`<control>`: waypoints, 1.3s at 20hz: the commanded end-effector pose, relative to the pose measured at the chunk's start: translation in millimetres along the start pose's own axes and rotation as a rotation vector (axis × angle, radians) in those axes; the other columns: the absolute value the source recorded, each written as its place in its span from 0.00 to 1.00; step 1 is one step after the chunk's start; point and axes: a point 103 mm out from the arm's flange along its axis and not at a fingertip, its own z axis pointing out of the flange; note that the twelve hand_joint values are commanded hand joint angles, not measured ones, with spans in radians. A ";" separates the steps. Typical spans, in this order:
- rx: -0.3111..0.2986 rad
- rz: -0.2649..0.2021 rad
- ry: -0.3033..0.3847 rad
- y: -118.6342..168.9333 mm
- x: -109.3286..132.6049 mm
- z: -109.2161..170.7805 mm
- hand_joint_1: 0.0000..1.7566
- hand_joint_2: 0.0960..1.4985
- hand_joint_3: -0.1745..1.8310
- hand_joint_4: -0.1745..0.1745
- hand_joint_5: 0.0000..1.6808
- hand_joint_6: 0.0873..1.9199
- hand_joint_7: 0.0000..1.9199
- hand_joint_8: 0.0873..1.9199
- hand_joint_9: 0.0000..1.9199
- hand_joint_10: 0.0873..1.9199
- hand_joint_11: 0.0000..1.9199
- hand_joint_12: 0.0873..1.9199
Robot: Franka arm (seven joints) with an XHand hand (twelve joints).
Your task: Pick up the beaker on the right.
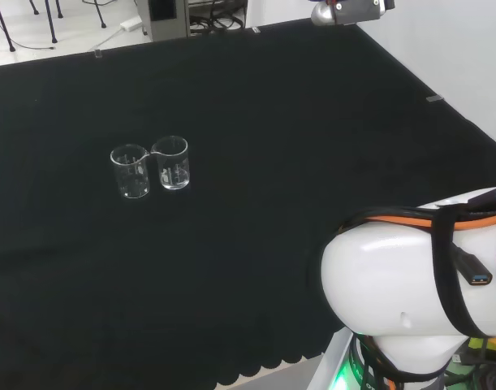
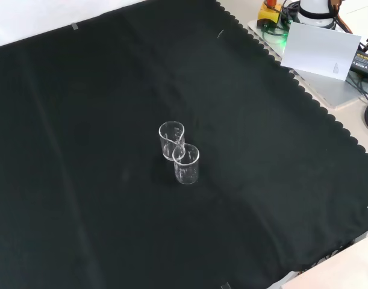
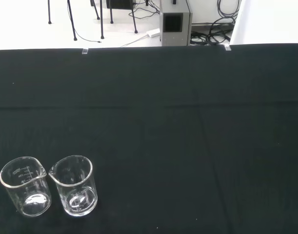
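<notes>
Two small clear glass beakers stand upright and touching on the black cloth. In the head view they are side by side at the left: one beaker [image 1: 130, 171] on the left, the other beaker [image 1: 172, 162] on the right, its spout against its neighbour. In the front view they stand mid-cloth, the farther beaker [image 2: 171, 139] behind the nearer beaker [image 2: 186, 164]. In the wrist view both look empty, the left beaker [image 3: 24, 186] next to the right beaker [image 3: 75, 185], some way off.
The arm's big white link [image 1: 410, 276] fills the head view's lower right. A white plate and cables [image 2: 321, 48] sit past the cloth's scalloped edge [image 2: 304, 90]. A grey box [image 3: 174, 22] stands on the floor beyond the bench.
</notes>
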 end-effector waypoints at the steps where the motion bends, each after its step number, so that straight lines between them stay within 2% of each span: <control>1: -0.012 0.000 -0.011 0.1 0.0 0.1 0.02 0.76 0.34 0.51 0.10 0.06 0.04 0.22 0.06 0.28 0.00 0.38; 3: -0.008 0.001 -0.012 0.6 0.0 0.4 0.01 0.83 0.27 0.51 0.13 0.00 0.05 0.19 0.06 0.27 0.00 0.38; 4: -0.009 0.002 -0.012 0.9 0.1 0.4 0.00 0.84 0.25 0.51 0.14 0.00 0.05 0.19 0.06 0.27 0.00 0.37; 11: 0.018 0.005 -0.002 10.3 -0.2 10.9 0.00 0.86 0.22 0.51 0.14 0.00 0.06 0.18 0.07 0.27 0.00 0.37; 18: 0.030 0.016 0.043 31.9 -13.4 39.3 0.17 0.76 0.18 0.50 0.15 0.00 0.09 0.19 0.09 0.28 0.00 0.42; 23: 0.062 0.022 0.066 48.6 -10.0 66.1 0.22 0.72 0.18 0.49 0.16 0.00 0.10 0.20 0.11 0.29 0.00 0.45; 26: 0.067 0.016 0.086 68.9 -8.5 86.2 0.25 0.70 0.18 0.48 0.18 0.00 0.11 0.20 0.12 0.29 0.00 0.47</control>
